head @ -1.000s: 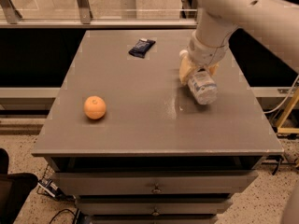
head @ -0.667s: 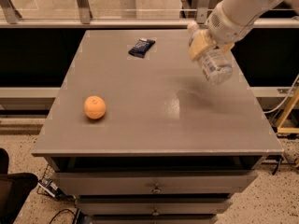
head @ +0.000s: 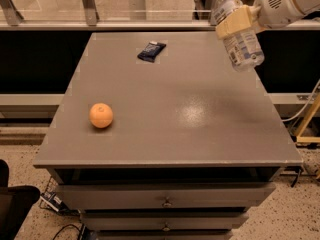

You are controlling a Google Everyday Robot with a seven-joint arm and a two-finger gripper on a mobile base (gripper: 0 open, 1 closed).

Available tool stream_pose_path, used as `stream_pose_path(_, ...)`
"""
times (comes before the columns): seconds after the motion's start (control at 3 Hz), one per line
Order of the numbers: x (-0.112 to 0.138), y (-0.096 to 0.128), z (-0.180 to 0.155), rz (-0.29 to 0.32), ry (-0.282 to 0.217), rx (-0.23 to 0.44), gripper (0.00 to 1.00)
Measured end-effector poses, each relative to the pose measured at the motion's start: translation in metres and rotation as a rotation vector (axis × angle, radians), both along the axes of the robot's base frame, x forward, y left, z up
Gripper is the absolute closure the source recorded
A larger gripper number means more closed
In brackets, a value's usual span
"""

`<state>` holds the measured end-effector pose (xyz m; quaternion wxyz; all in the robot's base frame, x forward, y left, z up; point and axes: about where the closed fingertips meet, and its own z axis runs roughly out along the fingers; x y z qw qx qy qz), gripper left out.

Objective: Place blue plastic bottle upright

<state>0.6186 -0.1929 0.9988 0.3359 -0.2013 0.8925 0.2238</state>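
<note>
The blue plastic bottle [head: 238,39] is a clear, faintly bluish water bottle with a white cap and a white label. It hangs in the air above the table's far right part, tilted, cap up and to the left. My gripper [head: 233,20] is shut on the bottle around its upper body, with tan fingers [head: 239,20] across it. The white arm [head: 287,1] reaches in from the upper right.
An orange [head: 101,115] lies on the grey table [head: 170,129] at the left. A small dark blue snack packet [head: 151,51] lies near the far edge. Drawers sit under the tabletop. A railing runs behind the table.
The bottle went from lying on the table's right side to being lifted high in my gripper, moving up and away, and turning closer to upright.
</note>
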Motion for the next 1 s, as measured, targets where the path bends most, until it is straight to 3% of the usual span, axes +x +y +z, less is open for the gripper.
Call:
stream_pose_path(0.33, -0.007, 0.006, 0.005, 0.079, -0.145, 0.165, 1.00)
stream_pose_path(0.67, -0.010, 0.014, -0.002, 0.140, -0.266, 0.276, 1.00)
stream_pose_path(1.0, -0.014, 0.018, -0.010, 0.197, -0.381, 0.291, 1.00)
